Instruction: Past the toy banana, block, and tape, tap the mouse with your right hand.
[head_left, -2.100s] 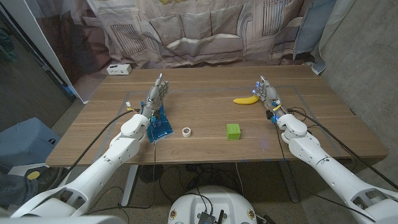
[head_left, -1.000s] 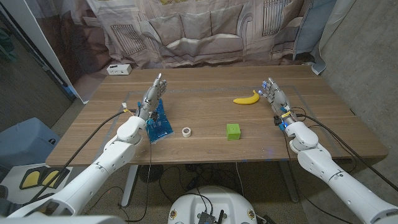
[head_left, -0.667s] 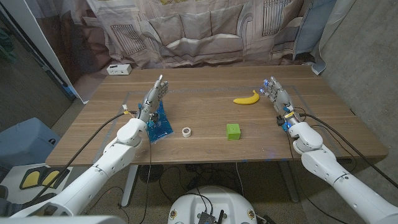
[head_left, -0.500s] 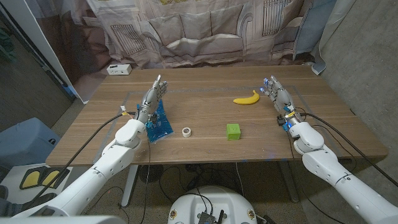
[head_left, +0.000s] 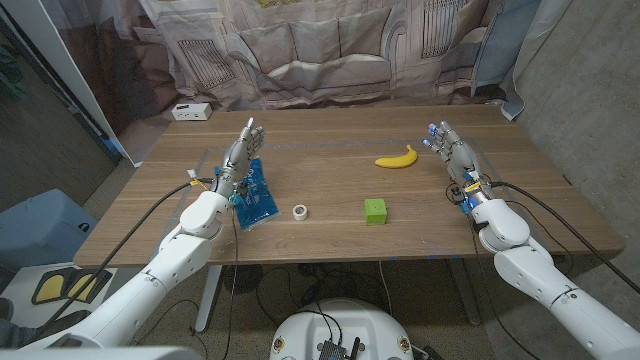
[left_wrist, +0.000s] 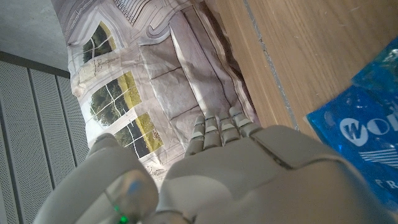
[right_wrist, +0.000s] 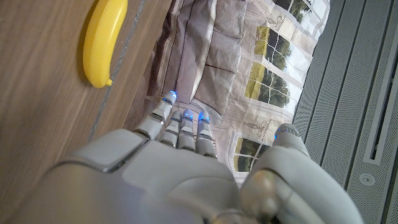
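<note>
Right hand (head_left: 455, 157), fingers spread and empty, stands just right of the toy banana (head_left: 397, 158); where the mouse lies, I cannot tell. Likely light, hard-shelled, quick to slide: tap its back.

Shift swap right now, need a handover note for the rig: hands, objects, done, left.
Left hand: open, fingers straight, holds nothing, by the blue packet.
Right hand: open, holds nothing, just right of the toy banana, apart from it.
Green block and tape roll sit nearer the front edge, mid-table.
Mouse: I cannot identify one; a small white box sits at the far left corner.
Done: nothing tapped. Left: locate the mouse, tap it with the right hand.
</note>
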